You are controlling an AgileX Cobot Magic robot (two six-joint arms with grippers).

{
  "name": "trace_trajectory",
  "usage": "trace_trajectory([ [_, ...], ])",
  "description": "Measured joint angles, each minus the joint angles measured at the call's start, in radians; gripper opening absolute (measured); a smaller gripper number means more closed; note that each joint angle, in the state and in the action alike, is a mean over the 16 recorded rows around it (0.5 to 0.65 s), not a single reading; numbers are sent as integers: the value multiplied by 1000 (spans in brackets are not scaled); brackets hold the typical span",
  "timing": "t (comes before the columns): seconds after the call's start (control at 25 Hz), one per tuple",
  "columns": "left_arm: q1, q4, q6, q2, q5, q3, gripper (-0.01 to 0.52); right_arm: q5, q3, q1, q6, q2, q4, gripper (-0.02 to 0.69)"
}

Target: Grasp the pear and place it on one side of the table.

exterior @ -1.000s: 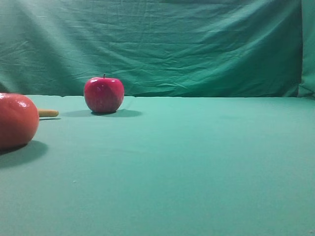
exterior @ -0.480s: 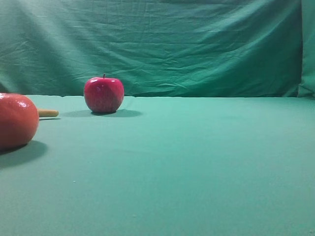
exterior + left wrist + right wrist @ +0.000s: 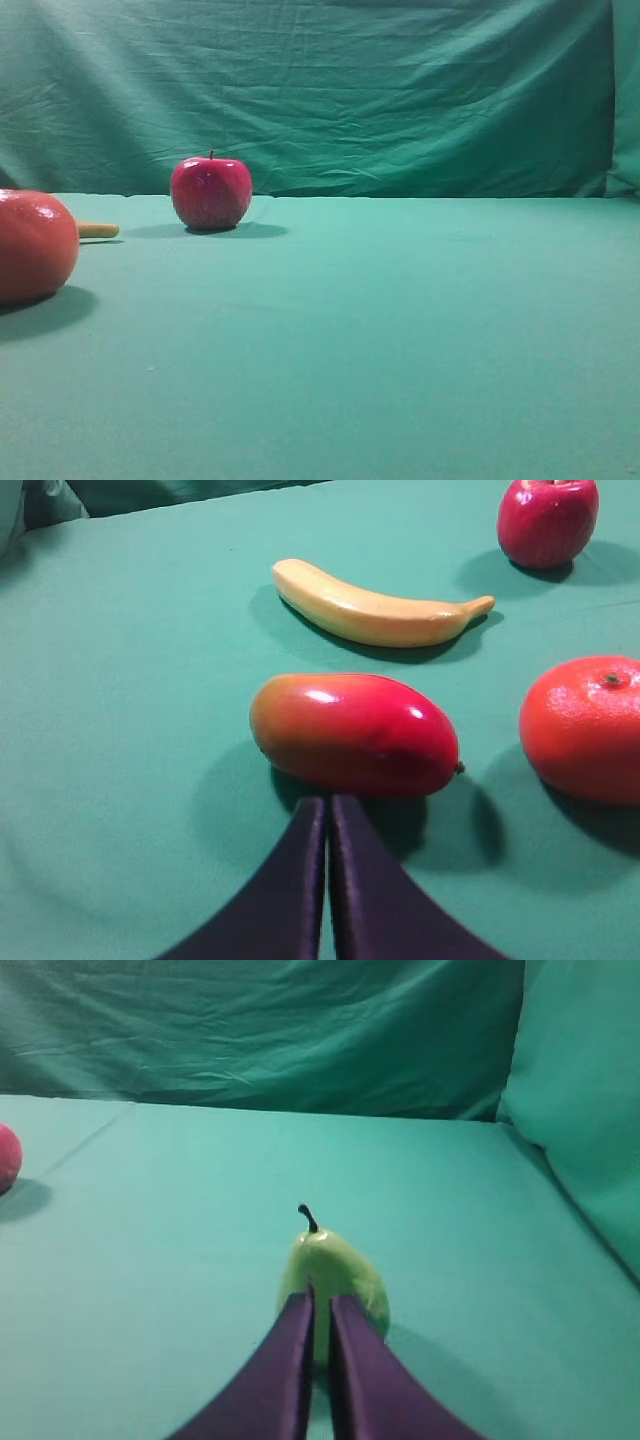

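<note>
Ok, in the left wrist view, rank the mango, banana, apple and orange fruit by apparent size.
1. Mango, largest.
2. Banana, about as long but thinner.
3. Orange fruit, cut off by the frame, so unsure.
4. Apple, smallest, though farthest from the camera and also cropped.

Orange-red fruit (image 3: pixel 35 245): cut by left edge in exterior view, hiding most of the banana (image 3: pixel 97 230). Apple (image 3: pixel 8 1158): sliver at left edge, right wrist view. Pear (image 3: pixel 335 1278): lower front hidden behind right pincer (image 3: pixel 320 1305) fingers. Left pincer (image 3: pixel 327 805): base cut by bottom edge.
</note>
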Motion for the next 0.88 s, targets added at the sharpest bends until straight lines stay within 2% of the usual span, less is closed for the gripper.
trace_trajectory([
  [0.44,0,0,0,0,0,0,0,102,0,-25,347,-1,-275,48],
  [0.88,0,0,0,0,0,0,0,110,0,-27,358,-1,-302,48],
])
